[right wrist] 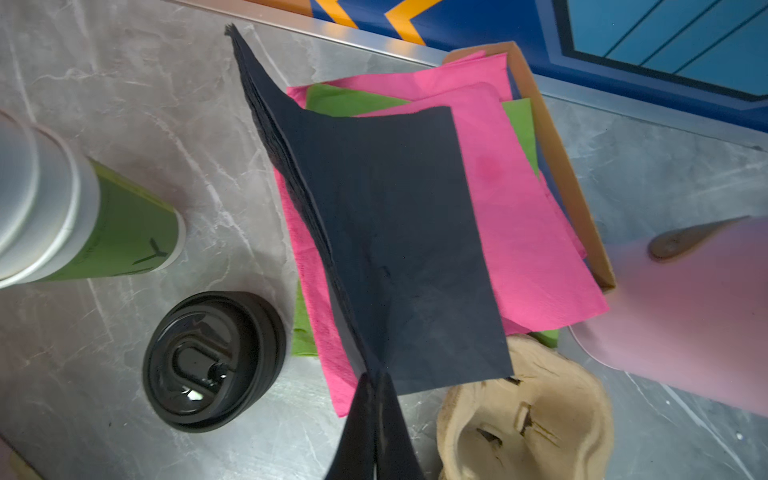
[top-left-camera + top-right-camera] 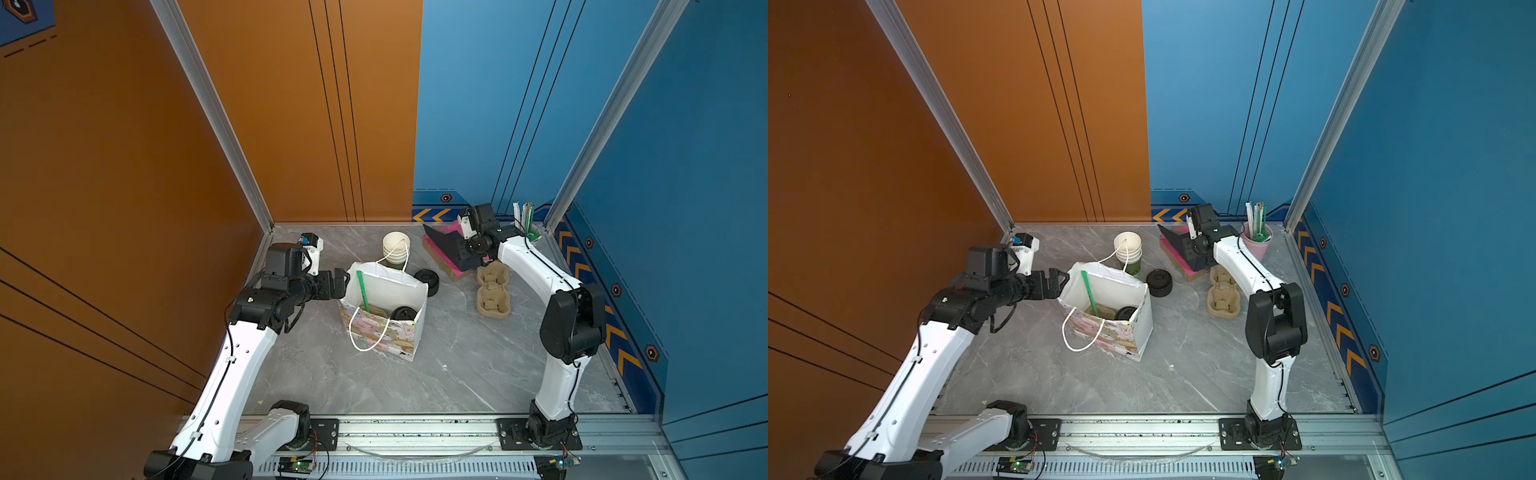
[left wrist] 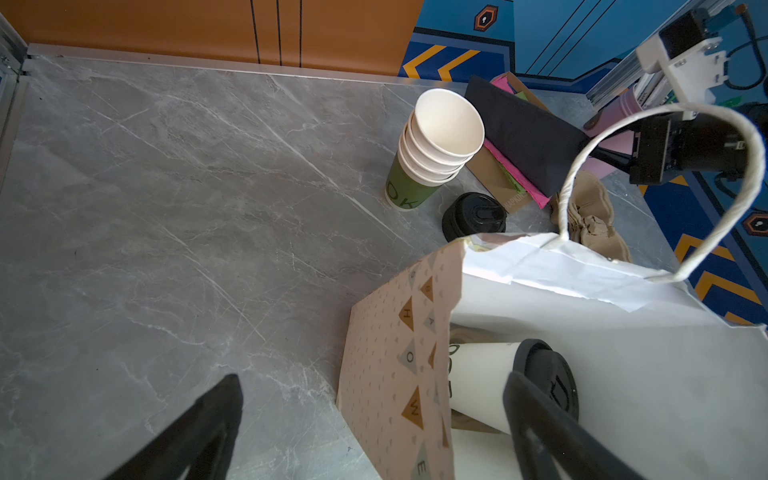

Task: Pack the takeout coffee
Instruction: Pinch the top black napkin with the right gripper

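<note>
Right, the takeout coffee is down inside the paper bag. It lies on its side, with its black sip lid toward the bag's 3 o'clock end in both top views. A green straw leans along the 9 o'clock wall inside. The bag stands upright mid-tabletop, mouth gaping, one white cord handle flopped over the front.

The left tool sits at the bag's 10 o'clock corner with its fingers spread wide. In the left wrist view one finger hangs outside over bare marble and the other is over the bag's mouth. The patterned side wall runs between them, and whether either finger touches paper I cannot tell.

Over at 2 o'clock from the bag, the right tool is pinched tight on a black napkin. It grips the napkin by one edge, and the sheet tilts up off the pile of pink and green napkins in their cardboard tray.

At 12 o'clock from the bag stands the stack of lidless cups, with a green one lowest. The loose black lids sit at 2 o'clock just beside the bag, and the pulp cup carriers lie out at 3 o'clock.
</note>
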`<control>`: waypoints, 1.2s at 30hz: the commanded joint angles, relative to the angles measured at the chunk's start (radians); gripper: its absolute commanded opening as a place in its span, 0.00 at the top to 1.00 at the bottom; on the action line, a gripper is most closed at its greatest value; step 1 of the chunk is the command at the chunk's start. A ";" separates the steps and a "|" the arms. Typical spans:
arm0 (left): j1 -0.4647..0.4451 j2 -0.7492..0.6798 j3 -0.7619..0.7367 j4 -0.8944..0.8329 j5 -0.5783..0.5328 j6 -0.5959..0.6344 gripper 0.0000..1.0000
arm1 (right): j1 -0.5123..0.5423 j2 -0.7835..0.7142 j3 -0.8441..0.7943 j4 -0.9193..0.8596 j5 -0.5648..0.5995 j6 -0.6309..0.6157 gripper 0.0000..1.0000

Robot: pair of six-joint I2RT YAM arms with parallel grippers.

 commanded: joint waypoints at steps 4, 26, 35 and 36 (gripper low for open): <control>-0.005 -0.010 -0.008 0.018 0.008 -0.004 0.02 | -0.035 0.033 0.001 -0.027 0.069 0.041 1.00; -0.007 -0.012 -0.006 0.018 0.008 -0.007 0.02 | -0.079 0.145 0.048 -0.080 0.219 0.002 1.00; -0.007 -0.012 -0.005 0.019 0.007 -0.007 0.02 | -0.079 0.201 0.094 -0.123 0.246 -0.015 0.89; -0.007 -0.012 -0.005 0.018 0.009 -0.007 0.02 | -0.079 0.202 0.095 -0.134 0.246 -0.015 0.85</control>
